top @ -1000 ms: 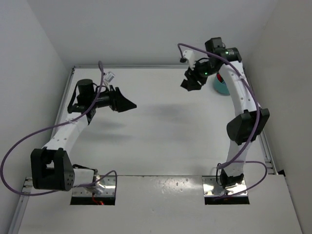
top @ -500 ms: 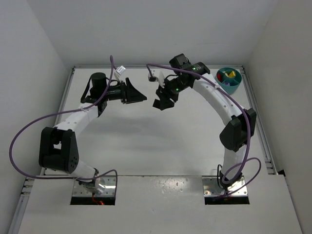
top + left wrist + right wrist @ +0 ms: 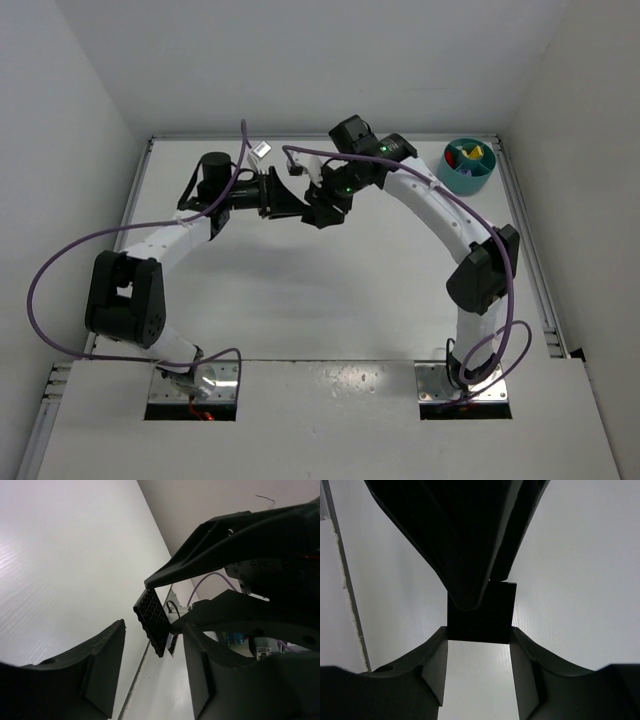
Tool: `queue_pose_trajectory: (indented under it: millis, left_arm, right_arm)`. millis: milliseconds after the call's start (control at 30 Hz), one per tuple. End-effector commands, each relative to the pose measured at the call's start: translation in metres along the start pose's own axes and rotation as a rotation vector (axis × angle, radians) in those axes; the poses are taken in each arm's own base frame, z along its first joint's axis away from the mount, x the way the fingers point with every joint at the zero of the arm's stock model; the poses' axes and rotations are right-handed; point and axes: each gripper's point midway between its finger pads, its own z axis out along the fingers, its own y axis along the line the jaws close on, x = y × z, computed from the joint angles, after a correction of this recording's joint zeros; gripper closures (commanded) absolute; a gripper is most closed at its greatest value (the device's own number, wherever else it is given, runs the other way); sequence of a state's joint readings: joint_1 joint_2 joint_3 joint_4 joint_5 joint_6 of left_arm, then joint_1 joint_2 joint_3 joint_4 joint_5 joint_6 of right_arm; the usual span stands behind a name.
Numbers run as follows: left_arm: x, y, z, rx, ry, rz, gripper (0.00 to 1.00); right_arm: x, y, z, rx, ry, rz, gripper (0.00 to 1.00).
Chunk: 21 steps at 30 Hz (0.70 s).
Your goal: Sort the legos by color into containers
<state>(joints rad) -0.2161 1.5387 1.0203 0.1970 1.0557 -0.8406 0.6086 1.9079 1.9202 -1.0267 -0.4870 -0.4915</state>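
At the far right corner of the white worktop point(image 3: 330, 290), the small round teal dish with wedge compartments point(image 3: 466, 180) is seen well apart from both arms. Tiny yellow and red plastic bricks point(image 3: 474, 153) are seen inside it, in separate wedges as far as can be made out. Other colours are too small to tell.

No loose brick is found on the bare worktop in the top view, though something could be hidden under the arms. The sorting is not yet judged to be done, as a black piece is still being handed from the right gripper to the left.

Toward the far middle, the left gripper point(image 3: 288, 198) and the right gripper point(image 3: 322, 208) are brought nose to nose above the surface. A black square piece with a studded face point(image 3: 480, 622) spans the gap between the right gripper's fingertips and appears to be pinched there by its edge. The left gripper's fingers are spread on either side of that piece and are not shown closed on it. No other brick is seen in either gripper.
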Motion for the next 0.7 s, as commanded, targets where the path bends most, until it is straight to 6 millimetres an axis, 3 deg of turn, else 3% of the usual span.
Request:
queue_pose_trajectory:
  millis: [0,67,167,200,300,333,367,433,533,567,600,633,667]
  left_arm:
    - [-0.006,-0.015,0.004,0.041,0.005,0.037,0.48]
    - [-0.005,-0.012,0.006,0.038,0.008,0.029,0.53]
    - [-0.004,-0.013,0.005,0.045,0.016,0.029,0.72]
    - [-0.001,-0.011,0.005,0.042,0.019,0.021,0.83]
    - [-0.002,-0.016,0.003,0.057,0.017,0.053,0.98]
    - [-0.002,-0.021,0.002,0.059,0.015,0.057,1.0]
    - [0.001,-0.02,0.001,0.058,0.016,0.067,1.0]
    - [-0.002,-0.027,-0.007,0.06,-0.004,0.097,1.0]
    - [-0.011,-0.027,-0.02,0.045,-0.044,0.122,1.0]
    - [-0.014,-0.029,-0.025,0.042,-0.059,0.143,1.0]
    - [-0.016,-0.026,-0.028,0.032,-0.066,0.143,1.0]
    - [-0.022,-0.025,-0.033,0.027,-0.077,0.151,1.0]
    - [-0.019,-0.026,-0.034,0.04,-0.063,0.163,1.0]
  right_arm:
    - [-0.033,0.001,-0.021,0.065,-0.08,-0.055,0.86]
    - [-0.036,0.001,-0.02,0.07,-0.081,-0.066,0.86]
    - [-0.037,0.0,-0.018,0.091,-0.072,-0.077,0.86]
    - [-0.04,0.003,-0.018,0.099,-0.075,-0.091,0.85]
    - [-0.04,-0.002,-0.019,0.134,-0.075,-0.077,0.69]
    - [-0.04,-0.002,-0.019,0.134,-0.076,-0.063,0.62]
    - [-0.037,0.003,-0.022,0.133,-0.075,-0.053,0.49]
    - [-0.039,0.009,-0.028,0.129,-0.097,-0.051,0.4]
    - [-0.029,0.022,-0.048,0.099,-0.131,0.003,0.36]
    - [-0.017,0.033,-0.044,0.061,-0.116,0.034,0.36]
    - [-0.014,0.043,-0.047,0.026,-0.144,0.059,0.36]
    - [-0.022,0.048,-0.063,0.044,-0.211,0.046,0.34]
    - [-0.015,0.065,-0.058,-0.025,-0.229,0.089,0.34]
